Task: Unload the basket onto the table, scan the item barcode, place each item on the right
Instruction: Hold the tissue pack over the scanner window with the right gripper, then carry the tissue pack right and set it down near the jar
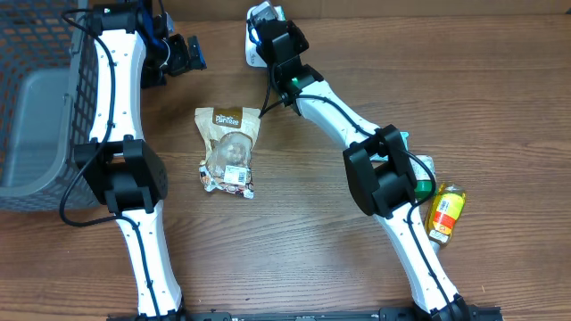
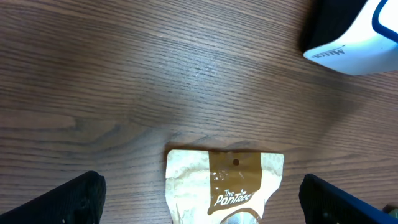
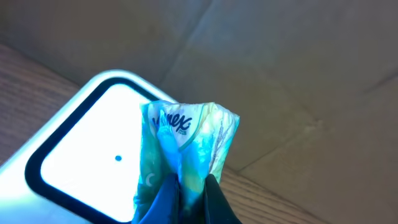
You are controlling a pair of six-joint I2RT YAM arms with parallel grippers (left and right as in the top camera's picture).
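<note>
Kleenex pack [image 3: 186, 146] pinched tight by right gripper [image 3: 188, 198] at scanner [image 3: 74, 162], scan apparently underway; left gripper [image 1: 189, 55] gapes wide, empty.

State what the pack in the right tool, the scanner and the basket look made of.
Tissue pack: thin glossy plastic film, crinkled and translucent.
Scanner: likely hard white plastic, by its smooth rounded shell.
Basket: grey moulded plastic mesh, apparently matte.

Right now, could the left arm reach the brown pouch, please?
Probably yes: the left tool hangs open just beyond the top edge of the pouch, and nothing stands between them.
</note>
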